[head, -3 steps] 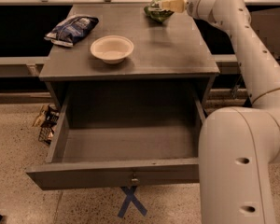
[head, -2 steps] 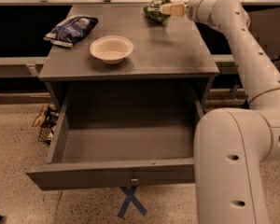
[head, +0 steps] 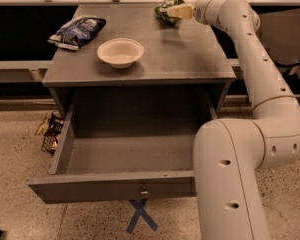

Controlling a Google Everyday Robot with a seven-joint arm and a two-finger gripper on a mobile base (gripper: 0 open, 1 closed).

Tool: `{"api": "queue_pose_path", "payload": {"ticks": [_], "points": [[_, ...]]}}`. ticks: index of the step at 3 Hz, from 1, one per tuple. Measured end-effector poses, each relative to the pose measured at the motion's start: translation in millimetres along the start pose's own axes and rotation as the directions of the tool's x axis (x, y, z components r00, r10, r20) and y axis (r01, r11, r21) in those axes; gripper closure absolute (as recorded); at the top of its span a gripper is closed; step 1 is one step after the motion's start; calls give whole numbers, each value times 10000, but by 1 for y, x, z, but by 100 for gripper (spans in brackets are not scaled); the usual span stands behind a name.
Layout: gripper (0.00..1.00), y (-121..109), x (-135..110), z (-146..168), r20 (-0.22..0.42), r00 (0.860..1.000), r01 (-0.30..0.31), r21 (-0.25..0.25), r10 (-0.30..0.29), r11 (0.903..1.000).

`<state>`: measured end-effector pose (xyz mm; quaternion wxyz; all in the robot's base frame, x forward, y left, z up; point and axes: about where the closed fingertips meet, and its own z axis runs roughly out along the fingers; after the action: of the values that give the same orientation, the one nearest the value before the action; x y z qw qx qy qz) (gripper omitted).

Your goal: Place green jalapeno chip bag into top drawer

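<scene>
We see the top drawer (head: 110, 186) pulled out toward the near side with nothing in it, so that step is done. At the far right of the grey table (head: 190, 54), our gripper (head: 176, 12) meets the green jalapeno chip bag (head: 165, 8); we cannot tell whether it has hold. Carrying and placing remain. The bag looks small, shiny and crumpled.

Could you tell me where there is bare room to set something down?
The floor of the top drawer is all bare. On the table, the right front beside the bowl is free. The back is crowded: blue chip bag left, gripper at the green jalapeno chip bag right.
</scene>
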<state>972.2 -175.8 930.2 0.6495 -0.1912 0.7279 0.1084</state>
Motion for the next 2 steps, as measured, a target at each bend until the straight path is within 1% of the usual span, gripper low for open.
{"api": "queue_pose_path", "payload": {"ticks": [1, 2], "points": [[0, 15, -2, 10, -16, 10000, 46, -251, -46, 9997], [0, 22, -1, 15, -137, 9999, 83, -361, -88, 9993]]}}
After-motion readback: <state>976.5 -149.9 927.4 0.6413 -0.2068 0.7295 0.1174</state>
